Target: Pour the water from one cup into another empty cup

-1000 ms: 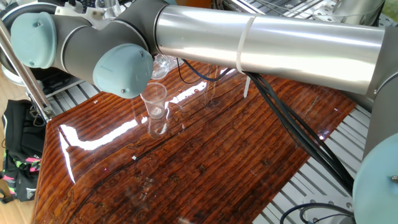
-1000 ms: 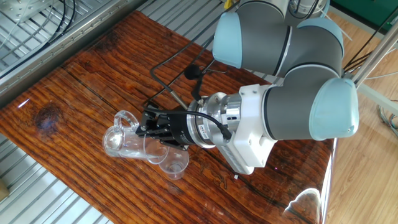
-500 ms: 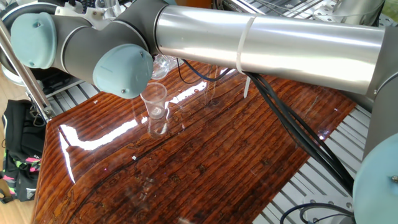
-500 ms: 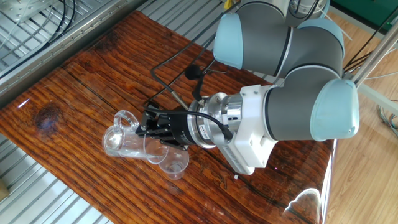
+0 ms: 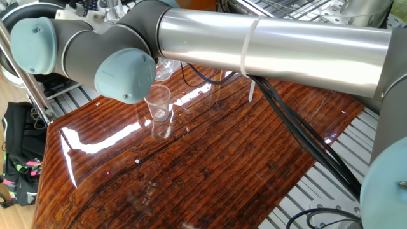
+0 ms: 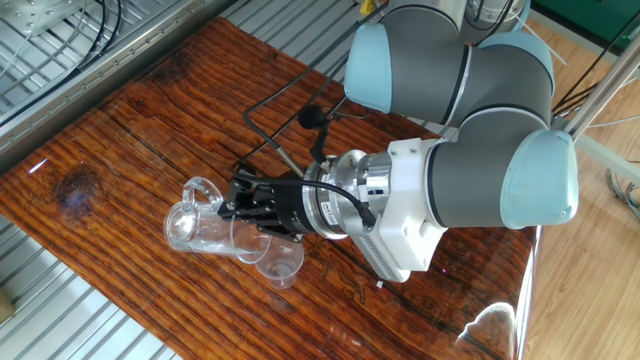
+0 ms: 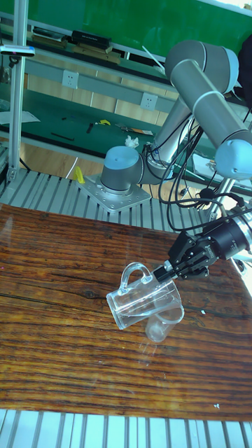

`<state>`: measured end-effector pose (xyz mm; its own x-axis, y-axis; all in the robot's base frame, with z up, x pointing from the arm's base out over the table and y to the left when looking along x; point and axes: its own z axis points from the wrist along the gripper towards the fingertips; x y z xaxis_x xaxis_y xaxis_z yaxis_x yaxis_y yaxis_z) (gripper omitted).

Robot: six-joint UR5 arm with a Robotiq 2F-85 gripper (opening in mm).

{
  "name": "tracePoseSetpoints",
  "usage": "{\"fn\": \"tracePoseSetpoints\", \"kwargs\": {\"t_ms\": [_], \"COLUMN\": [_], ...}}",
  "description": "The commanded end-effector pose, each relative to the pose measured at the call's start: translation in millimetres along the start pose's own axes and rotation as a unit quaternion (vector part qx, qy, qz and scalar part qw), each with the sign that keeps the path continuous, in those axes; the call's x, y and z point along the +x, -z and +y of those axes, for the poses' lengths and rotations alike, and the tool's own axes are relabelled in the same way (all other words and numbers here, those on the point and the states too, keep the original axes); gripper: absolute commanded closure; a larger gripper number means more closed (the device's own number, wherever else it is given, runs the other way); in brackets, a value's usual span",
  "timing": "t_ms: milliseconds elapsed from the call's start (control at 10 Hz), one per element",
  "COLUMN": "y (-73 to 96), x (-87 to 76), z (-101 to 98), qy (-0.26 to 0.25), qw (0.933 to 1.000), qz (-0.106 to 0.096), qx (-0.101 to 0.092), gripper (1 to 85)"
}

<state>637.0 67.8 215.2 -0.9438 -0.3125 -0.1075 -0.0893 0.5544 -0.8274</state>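
— Gripper [image 7: 166, 272] state?
— Black fingers [image 6: 243, 205] are pinched on the rim of the handled glass mug [image 7: 143, 302], holding it off the wooden table [image 6: 130, 140].
— How does the mug sit?
— Tipped nearly onto its side, handle [image 7: 130, 274] upward, mouth at the gripper end.
— And the small tapered cup [image 5: 158, 111]?
— Upright on the table, right under the mug's lowered lip, rim close to it; whether they touch, I can't tell.
— Water?
— Too clear to make out.
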Motion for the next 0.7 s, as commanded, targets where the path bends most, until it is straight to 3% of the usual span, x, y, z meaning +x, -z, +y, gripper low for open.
{"fn": "tracePoseSetpoints", "kwargs": {"t_ms": [0,600], "y": [-0.3,0.0], "x": [1.1,1.4], "z": [2.1,0.8], "qy": [-0.002,0.000], "qw": [1.0000,1.0000], "qz": [0.003,0.001], "qx": [-0.003,0.003], "gripper": [84.0,84.0]}}
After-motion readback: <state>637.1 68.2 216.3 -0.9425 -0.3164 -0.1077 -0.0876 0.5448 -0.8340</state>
